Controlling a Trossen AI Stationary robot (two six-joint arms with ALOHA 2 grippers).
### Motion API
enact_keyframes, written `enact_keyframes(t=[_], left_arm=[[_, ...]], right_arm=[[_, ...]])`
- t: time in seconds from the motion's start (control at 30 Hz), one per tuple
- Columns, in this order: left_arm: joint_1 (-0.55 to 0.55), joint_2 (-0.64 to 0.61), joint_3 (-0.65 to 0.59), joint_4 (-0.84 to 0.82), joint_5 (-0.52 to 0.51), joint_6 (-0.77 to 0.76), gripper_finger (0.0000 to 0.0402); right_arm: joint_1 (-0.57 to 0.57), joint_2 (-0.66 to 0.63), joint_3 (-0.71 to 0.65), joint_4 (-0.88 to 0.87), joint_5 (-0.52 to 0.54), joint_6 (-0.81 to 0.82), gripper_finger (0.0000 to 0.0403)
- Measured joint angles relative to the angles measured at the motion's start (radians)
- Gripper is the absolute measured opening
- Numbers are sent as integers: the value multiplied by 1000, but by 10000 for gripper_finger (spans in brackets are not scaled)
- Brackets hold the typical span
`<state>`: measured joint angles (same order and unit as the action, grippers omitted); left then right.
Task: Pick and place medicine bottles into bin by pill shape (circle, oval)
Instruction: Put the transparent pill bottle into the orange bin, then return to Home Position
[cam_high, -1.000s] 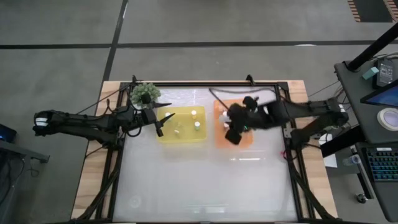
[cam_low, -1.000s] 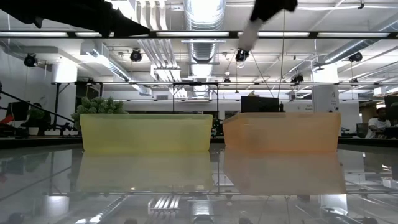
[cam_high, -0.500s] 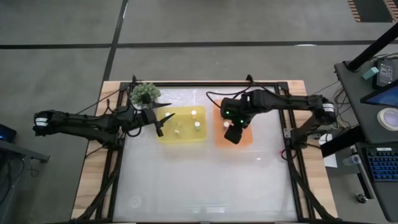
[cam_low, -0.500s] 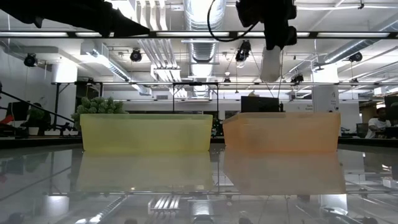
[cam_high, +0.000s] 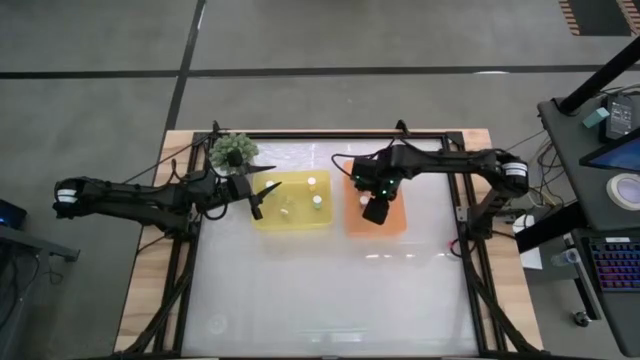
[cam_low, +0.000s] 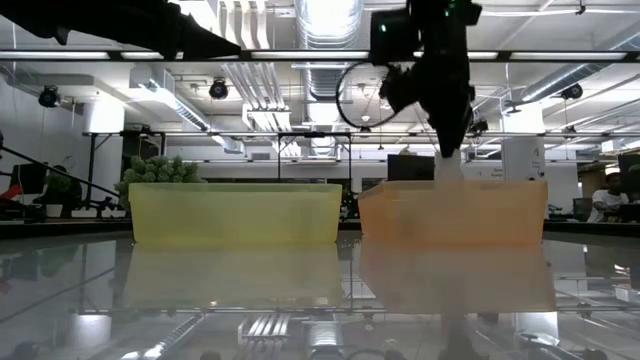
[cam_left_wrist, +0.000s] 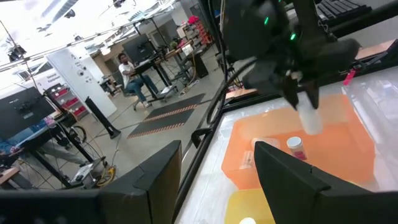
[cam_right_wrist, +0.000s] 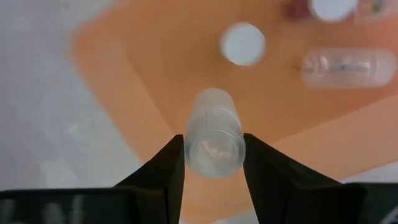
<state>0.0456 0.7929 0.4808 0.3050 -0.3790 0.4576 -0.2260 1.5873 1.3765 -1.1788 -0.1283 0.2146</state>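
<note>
Right wrist view: right gripper (cam_right_wrist: 213, 163) jaws pinch a bottle (cam_right_wrist: 213, 138) above the orange bin (cam_high: 396, 222); releasing high risks bounce-out. Left gripper (cam_high: 262, 199) jaws gape.

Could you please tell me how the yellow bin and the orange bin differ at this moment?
The yellow bin has only the left gripper idling at its edge; the orange bin has the right gripper above it, jaws shut on a medicine bottle. Yellow looks wider than orange. Both already contain bottles.

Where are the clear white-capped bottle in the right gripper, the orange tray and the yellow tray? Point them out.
held bottle (cam_right_wrist: 213, 134), right wrist view, clear body.
orange tray (cam_high: 353, 222), high view, left wall.
yellow tray (cam_low: 235, 213), low view, front wall.
</note>
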Motion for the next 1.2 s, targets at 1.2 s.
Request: enact_keyframes(t=[1.2], left_arm=[[-54, -5, 0, 35, 177, -121, 187]], right_arm=[[60, -358, -227, 276, 265, -55, 223]])
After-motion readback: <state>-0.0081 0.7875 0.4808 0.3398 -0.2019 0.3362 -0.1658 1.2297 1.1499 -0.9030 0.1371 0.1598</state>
